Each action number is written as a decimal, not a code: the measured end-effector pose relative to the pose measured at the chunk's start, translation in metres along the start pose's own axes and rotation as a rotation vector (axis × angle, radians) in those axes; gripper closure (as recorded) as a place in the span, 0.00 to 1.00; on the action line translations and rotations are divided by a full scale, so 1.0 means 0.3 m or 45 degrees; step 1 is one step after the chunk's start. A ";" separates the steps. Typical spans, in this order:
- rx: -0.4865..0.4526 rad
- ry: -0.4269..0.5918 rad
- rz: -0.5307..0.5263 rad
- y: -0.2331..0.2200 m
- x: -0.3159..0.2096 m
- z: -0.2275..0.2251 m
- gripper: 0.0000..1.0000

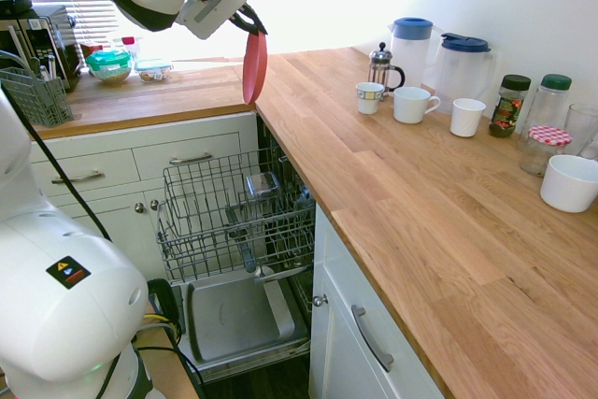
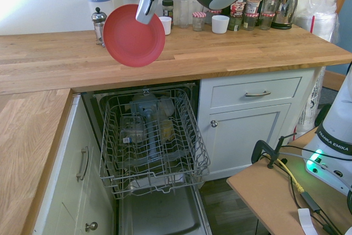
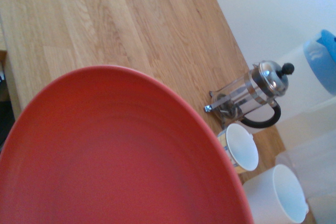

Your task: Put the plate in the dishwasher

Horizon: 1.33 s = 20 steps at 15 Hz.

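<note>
First exterior view: gripper (image 1: 250, 23) is clamped on the plate (image 1: 254, 66) rim; the plate hangs edge-on above the counter (image 1: 392, 193) corner, over the dishwasher (image 1: 238, 217). Keep it vertical and lower it between the rack tines.

Second exterior view: the plate's (image 2: 133, 35) face is toward this camera, no long axis.

Wrist view: plate (image 3: 110, 156) fills the lower left of the frame.

Plate (image 2: 132, 37): smooth coral-red plastic, matt with faint sheen. Worktop (image 1: 411, 184) under it: oiled wood strips, satin. Rack (image 2: 151, 141) below worktop: grey coated wire. Door panel (image 1: 234, 315): dull grey metal. Press (image 3: 252, 93) on worktop: clear glass, shiny metal.
</note>
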State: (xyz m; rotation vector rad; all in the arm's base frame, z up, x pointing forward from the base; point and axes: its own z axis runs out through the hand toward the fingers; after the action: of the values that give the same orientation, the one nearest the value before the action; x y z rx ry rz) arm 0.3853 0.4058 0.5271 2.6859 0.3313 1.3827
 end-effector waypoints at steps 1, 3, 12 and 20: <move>-0.018 0.027 -0.045 -0.030 -0.028 -0.001 1.00; -0.063 0.071 -0.122 -0.084 -0.098 0.012 1.00; -0.075 0.067 -0.385 -0.374 -0.497 0.165 1.00; -0.032 0.005 -0.367 -0.450 -0.639 0.260 1.00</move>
State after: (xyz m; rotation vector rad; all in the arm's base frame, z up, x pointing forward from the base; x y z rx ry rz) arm 0.3212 0.4919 0.3044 2.4923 0.6665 1.2959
